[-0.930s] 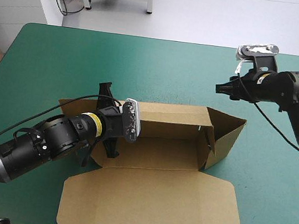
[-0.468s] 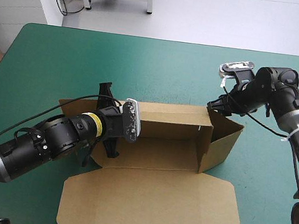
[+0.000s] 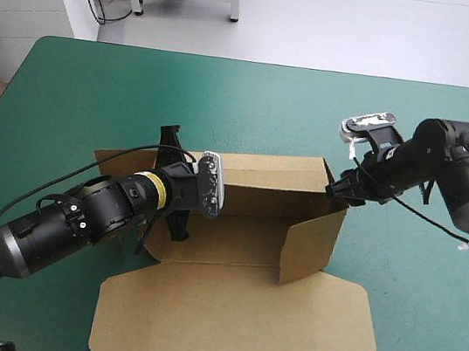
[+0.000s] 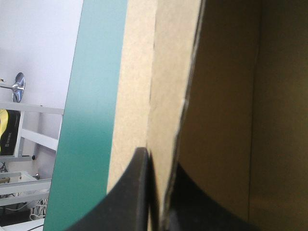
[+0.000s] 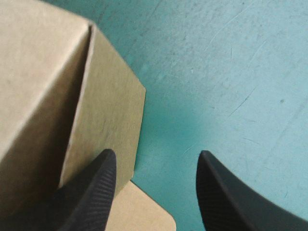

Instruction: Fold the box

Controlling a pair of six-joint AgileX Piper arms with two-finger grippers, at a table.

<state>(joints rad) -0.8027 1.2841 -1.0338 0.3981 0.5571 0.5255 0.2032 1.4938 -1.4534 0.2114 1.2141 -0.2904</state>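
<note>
Teal-green cover lies over the whole worktop [image 3: 227,104], and the box [image 3: 254,218] sits near its middle, a little toward my right side. It is an open tray of brown board. Its far long wall [image 3: 270,174] stands upright, the floor shows between the walls, and the lid [image 3: 231,316] lies flat on the cover toward the near edge. At the box's right end a flap [image 3: 310,244] stands on edge, angled inward across the end of the tray.

My left arm comes in low from the near left corner, and my left fingers [image 4: 143,173] are at the box's left end. In the left wrist view they are all but closed, with a sheet of the brown board pinched between them. One finger lies on the board's outer side, next to the cover, and the other on its shadowed inner side. The board's edge runs straight away ahead of them.

My right fingers [image 3: 339,189] are at the box's far right corner. In the right wrist view they stand well apart and hold nothing. One fingertip [image 5: 98,185] lies over the box's end wall at the corner; whether it presses on the board I cannot tell. The other fingertip [image 5: 226,192] hangs over bare cover, just beside the box. Between the two show the cover and a rounded corner of flat board [image 5: 144,211].
</note>
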